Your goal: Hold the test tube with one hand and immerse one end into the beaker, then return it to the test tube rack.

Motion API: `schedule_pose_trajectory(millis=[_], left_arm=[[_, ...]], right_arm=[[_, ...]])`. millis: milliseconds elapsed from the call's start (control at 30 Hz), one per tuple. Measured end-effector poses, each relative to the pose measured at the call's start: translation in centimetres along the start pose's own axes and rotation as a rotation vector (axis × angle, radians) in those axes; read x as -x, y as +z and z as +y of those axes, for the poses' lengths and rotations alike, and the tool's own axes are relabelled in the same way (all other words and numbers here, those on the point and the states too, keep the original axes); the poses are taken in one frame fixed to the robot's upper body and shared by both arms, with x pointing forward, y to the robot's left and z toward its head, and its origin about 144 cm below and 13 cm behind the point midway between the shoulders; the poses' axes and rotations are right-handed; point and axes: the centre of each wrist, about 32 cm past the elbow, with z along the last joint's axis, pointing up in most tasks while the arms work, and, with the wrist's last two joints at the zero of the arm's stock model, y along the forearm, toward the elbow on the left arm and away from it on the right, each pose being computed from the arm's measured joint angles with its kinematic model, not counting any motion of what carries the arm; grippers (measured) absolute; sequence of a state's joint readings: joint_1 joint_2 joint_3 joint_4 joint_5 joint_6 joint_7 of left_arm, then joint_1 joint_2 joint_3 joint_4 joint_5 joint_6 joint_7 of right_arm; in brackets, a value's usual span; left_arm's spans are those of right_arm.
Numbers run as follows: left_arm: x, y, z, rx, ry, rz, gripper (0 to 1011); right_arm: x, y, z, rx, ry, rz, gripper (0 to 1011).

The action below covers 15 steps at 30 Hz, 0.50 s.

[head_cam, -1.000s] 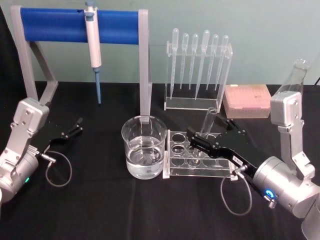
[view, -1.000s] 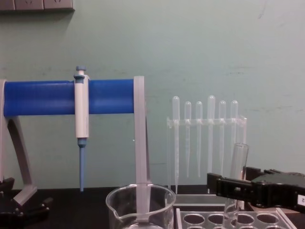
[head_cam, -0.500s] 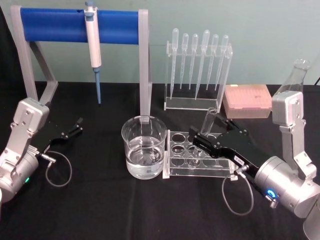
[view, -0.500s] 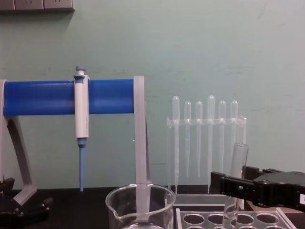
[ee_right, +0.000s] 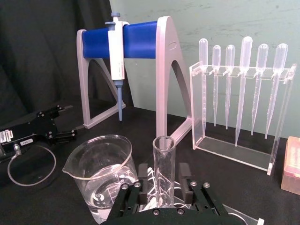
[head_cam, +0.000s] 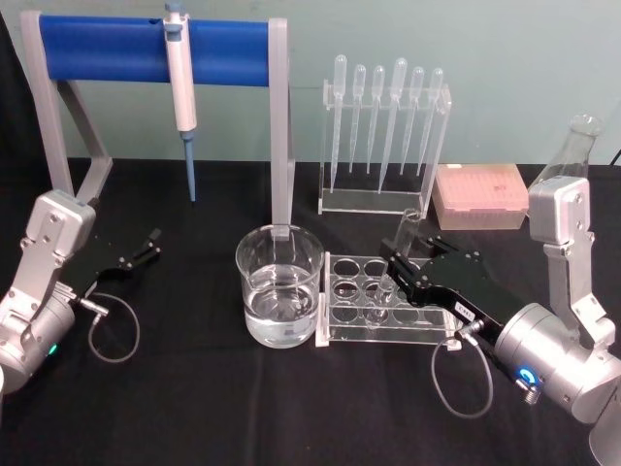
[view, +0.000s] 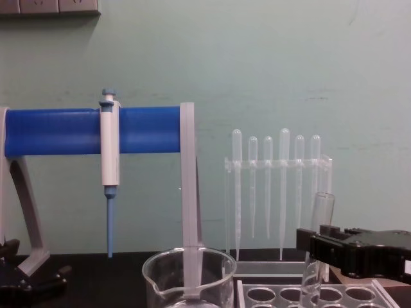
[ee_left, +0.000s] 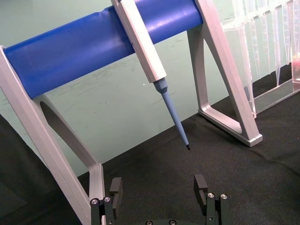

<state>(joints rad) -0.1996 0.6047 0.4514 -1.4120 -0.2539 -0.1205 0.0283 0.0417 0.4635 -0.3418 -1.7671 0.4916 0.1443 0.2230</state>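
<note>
Looking down on a black table (head_cam: 243,408), I see the right pincer (head_cam: 398,275) reaching in from the right edge to the test tube (head_cam: 405,236). The tube stands in a clear rack (head_cam: 344,320) near the middle of the table, leaning a little, open rim up. Through the right wrist camera, the pincer's two black fingers (ee_right: 143,176) sit on either side of the tube with a thin gap on each side, so the pincer is parted and grips nothing. I cannot tell which hole of the rack the tube sits in. The beaker (head_cam: 279,282) stands just beside the rack's left end, part full of clear liquid, and the tube is outside it. The left pincer (head_cam: 152,243) lies low near the table's left edge, well apart from the glassware, its fingers spread wide and empty. Along the far edge are a blue-barred stand (head_cam: 116,49) with a white-and-blue pipettor (head_cam: 179,73) hanging from it, a clear holder (head_cam: 374,199) of plastic pipettes, and a pink box (head_cam: 480,194).
</note>
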Motion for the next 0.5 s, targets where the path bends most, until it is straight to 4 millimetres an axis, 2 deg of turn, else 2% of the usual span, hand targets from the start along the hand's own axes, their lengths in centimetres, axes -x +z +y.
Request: schedule_pose_trajectory(millis=[67,100,200,500], left_arm=[[0.00,0.00,0.00,0.000,0.000,0.000,1000],[0.00,0.00,0.00,0.000,0.000,0.000,1000],[0.00,0.00,0.00,0.000,0.000,0.000,1000],[0.00,0.00,0.00,0.000,0.000,0.000,1000]], right_arm=[[0.00,0.00,0.00,0.000,0.000,0.000,390],[0.00,0.01,0.00,0.000,0.000,0.000,330],[0.00,0.01,-0.01,0.000,0.000,0.000,234],[-0.02,0.01,-0.02,0.000,-0.001,0.000,222]])
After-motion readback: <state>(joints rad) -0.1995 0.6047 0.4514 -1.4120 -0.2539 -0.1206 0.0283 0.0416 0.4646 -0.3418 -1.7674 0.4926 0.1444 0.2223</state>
